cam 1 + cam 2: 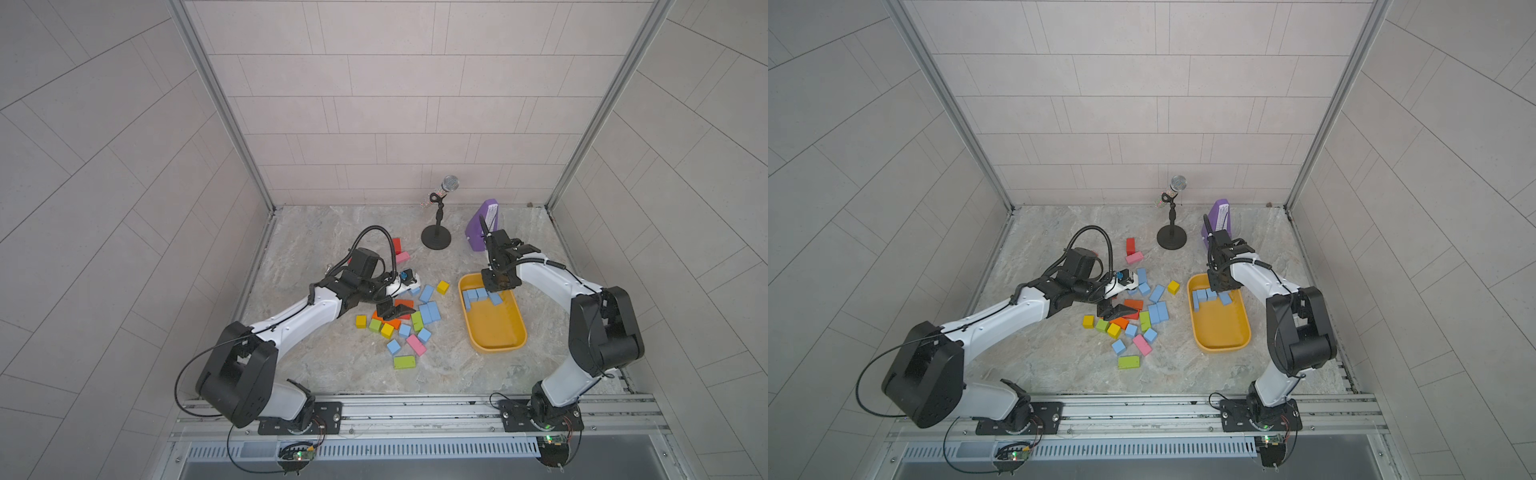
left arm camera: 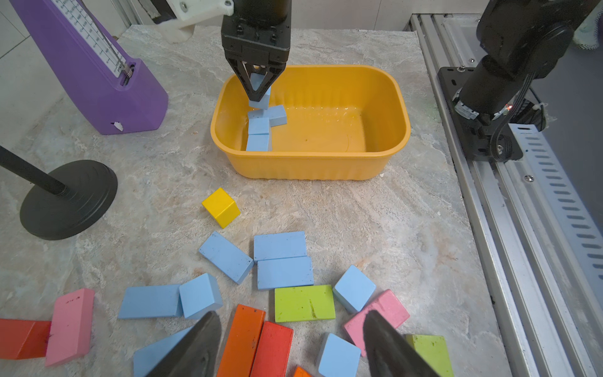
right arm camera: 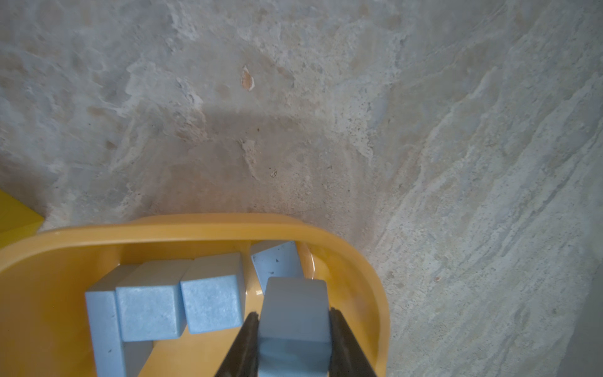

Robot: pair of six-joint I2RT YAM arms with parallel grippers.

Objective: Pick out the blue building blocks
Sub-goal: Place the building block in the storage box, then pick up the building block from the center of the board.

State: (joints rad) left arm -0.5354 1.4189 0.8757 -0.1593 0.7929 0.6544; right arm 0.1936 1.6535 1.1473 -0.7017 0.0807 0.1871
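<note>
Just below the right claw [image 2: 258, 89], closed on a blue block [image 3: 293, 306], lies the tub [image 2: 310, 156]; the left claw [image 2: 290, 323] gapes empty.

Right end effector [image 1: 496, 287] over yellow tray [image 1: 496, 330], left end effector [image 1: 394, 311] above scattered blue building blocks [image 1: 432, 311]

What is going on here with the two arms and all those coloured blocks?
The robot is picking blue blocks out of a mixed pile and putting them into a yellow tub. The right gripper holds one block just above the tub's far end, where several others lie. The left gripper hangs open and empty over the pile, where many blue ones lie among red, orange, green, pink and yellow blocks.
</note>
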